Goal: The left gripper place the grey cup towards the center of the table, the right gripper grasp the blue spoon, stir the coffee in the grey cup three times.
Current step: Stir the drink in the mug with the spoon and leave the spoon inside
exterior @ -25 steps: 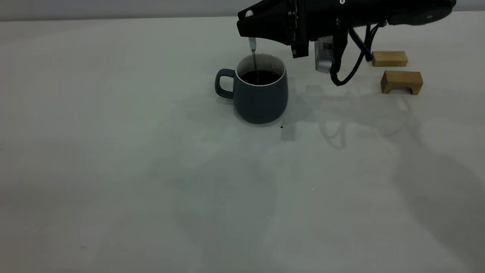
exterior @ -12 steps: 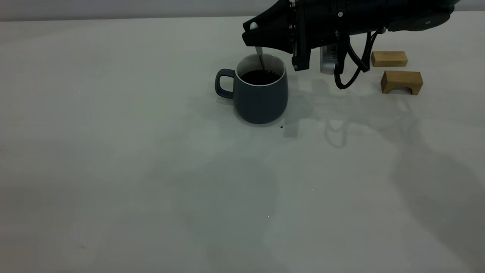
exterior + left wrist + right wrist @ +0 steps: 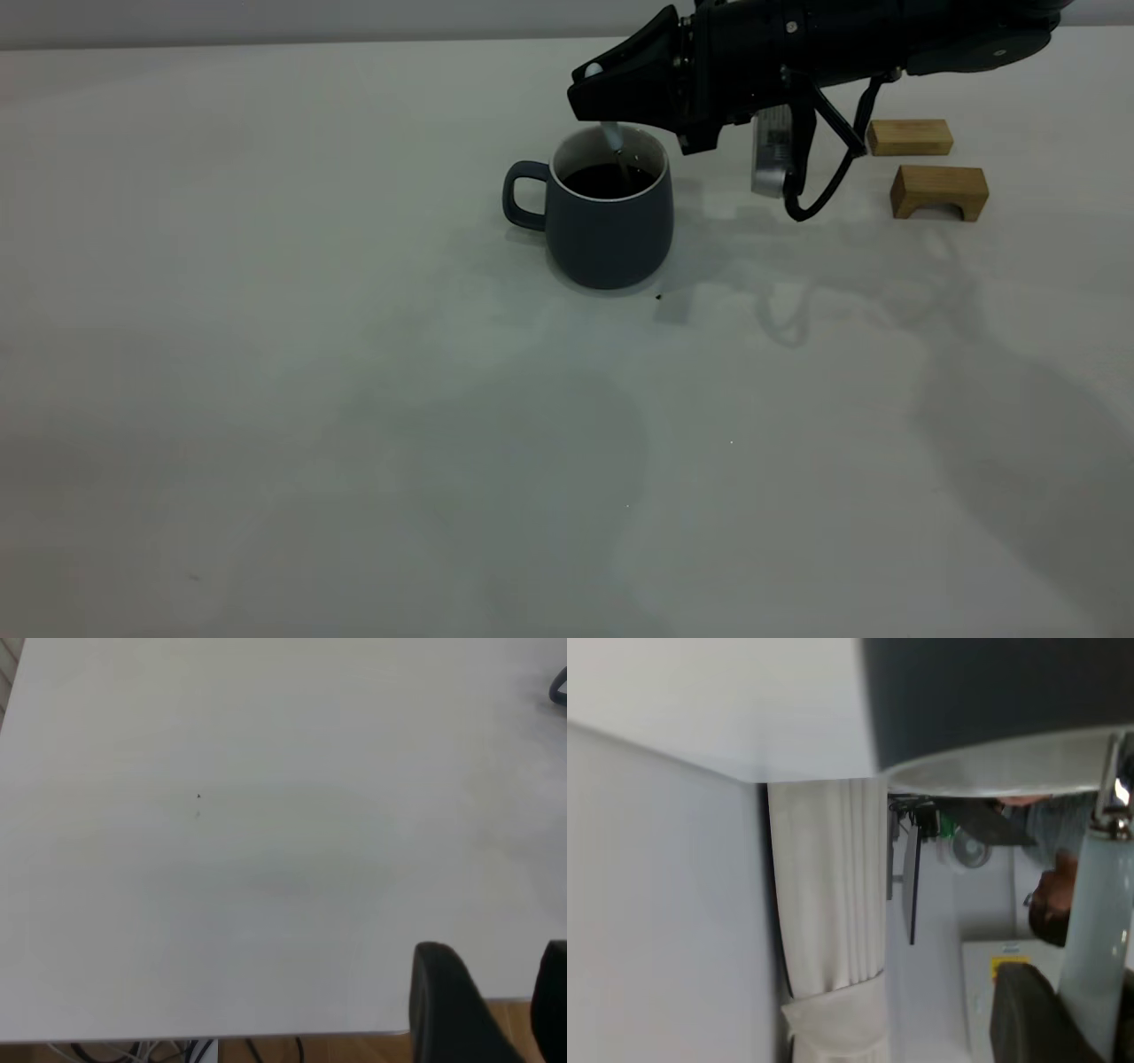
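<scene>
The grey cup (image 3: 611, 221) stands upright on the table (image 3: 354, 399), its handle pointing left, with dark coffee (image 3: 602, 182) inside. My right gripper (image 3: 592, 87) hovers just above the cup's rim, shut on the pale handle of the blue spoon (image 3: 613, 140). The spoon slants down into the coffee just right of the cup's centre. In the right wrist view the spoon handle (image 3: 1097, 930) runs between the fingers (image 3: 1028, 1019) of the right gripper (image 3: 1099, 1032) toward the cup's rim (image 3: 992, 778). My left gripper (image 3: 498, 1003) is open over the table edge (image 3: 266, 1035), away from the cup.
Two small wooden blocks (image 3: 911, 137) (image 3: 939, 190) lie to the right of the cup, under the right arm. A tiny dark speck (image 3: 658, 297) sits by the cup's base. A person (image 3: 1050, 904) shows far behind in the right wrist view.
The right gripper has rolled and shifted slightly right. The spoon has shifted from just left of the cup's centre to just right of it and now slants instead of hanging straight.
</scene>
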### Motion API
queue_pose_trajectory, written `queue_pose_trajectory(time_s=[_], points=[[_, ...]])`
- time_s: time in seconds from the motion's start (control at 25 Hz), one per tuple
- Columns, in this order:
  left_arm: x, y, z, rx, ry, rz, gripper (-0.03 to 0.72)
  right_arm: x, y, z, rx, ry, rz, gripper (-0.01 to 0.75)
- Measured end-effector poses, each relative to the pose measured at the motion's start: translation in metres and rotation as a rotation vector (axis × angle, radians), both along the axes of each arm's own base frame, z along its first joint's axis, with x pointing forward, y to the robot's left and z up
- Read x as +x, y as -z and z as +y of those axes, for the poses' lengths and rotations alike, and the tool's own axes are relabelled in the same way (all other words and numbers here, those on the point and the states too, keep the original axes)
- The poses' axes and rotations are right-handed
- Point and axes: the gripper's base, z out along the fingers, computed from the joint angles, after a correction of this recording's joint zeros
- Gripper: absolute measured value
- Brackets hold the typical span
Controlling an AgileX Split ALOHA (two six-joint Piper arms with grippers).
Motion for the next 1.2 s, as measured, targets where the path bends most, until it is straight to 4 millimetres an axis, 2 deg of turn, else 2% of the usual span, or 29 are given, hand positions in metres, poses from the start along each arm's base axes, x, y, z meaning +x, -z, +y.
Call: queue_pose_trajectory(time_s=[0.2, 0.6, 0.76, 0.92, 1.2], points=[[0.000, 0.000, 0.000, 0.000, 0.000, 0.000, 0.312, -0.003, -0.005, 0.008, 0.062, -0.017, 0.015, 0.137], [0.000, 0.000, 0.000, 0.001, 0.000, 0.000, 0.312, -0.005, -0.008, 0.009, 0.031, -0.148, -0.301, 0.137], [0.000, 0.000, 0.000, 0.001, 0.000, 0.000, 0.312, -0.004, -0.008, 0.006, 0.007, -0.159, -0.358, 0.137], [0.000, 0.000, 0.000, 0.001, 0.000, 0.000, 0.312, -0.001, -0.003, -0.001, -0.049, -0.132, -0.321, 0.137], [0.000, 0.000, 0.000, 0.001, 0.000, 0.000, 0.312, 0.000, 0.001, -0.002, -0.036, -0.037, -0.074, 0.137]])
